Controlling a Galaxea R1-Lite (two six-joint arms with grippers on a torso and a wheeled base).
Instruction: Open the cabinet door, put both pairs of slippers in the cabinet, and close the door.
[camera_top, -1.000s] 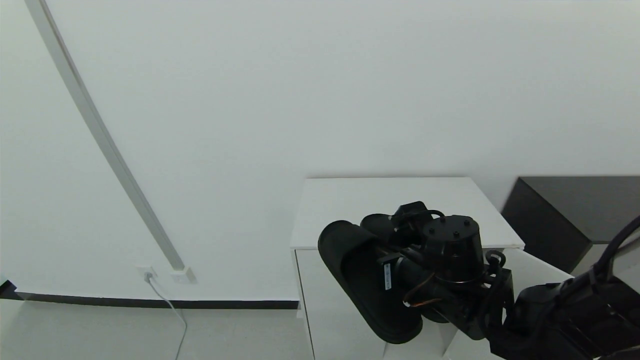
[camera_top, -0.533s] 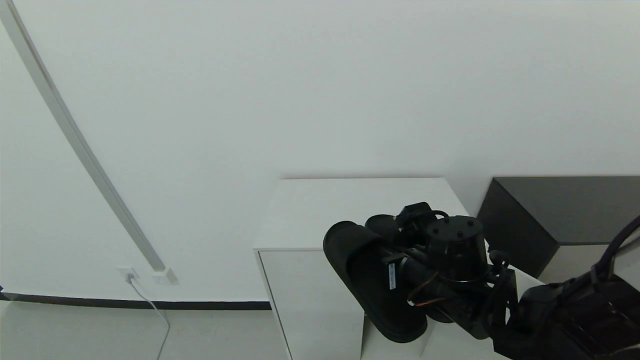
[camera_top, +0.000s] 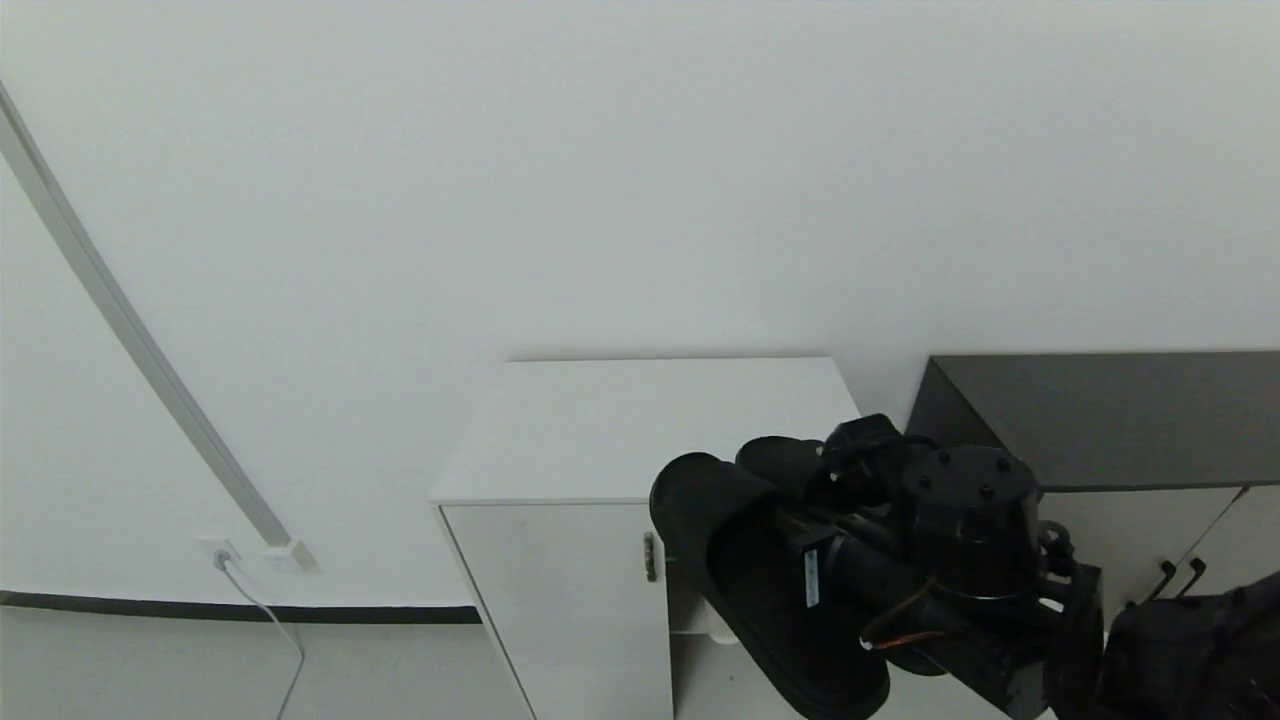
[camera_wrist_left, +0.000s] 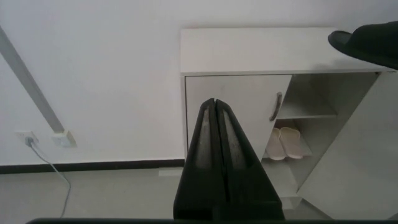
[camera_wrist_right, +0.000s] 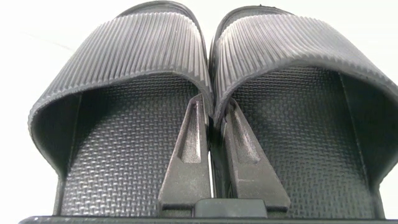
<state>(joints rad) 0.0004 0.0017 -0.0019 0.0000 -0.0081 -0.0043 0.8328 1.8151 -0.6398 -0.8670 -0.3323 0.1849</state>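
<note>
My right gripper (camera_wrist_right: 213, 109) is clamped on the black slippers (camera_top: 760, 580), pinching the two ribbed straps where they meet, and it holds the pair in front of the white cabinet (camera_top: 620, 430) at its open side. I judge them light and rubbery (soft enough to flex and swing), so that strap pinch seems the best hold. The left gripper (camera_wrist_left: 215, 106) has its fingers pressed together, empty. Pale slippers (camera_wrist_left: 286, 142) lie on a shelf inside. From the head, my arm hides most of the opening.
</note>
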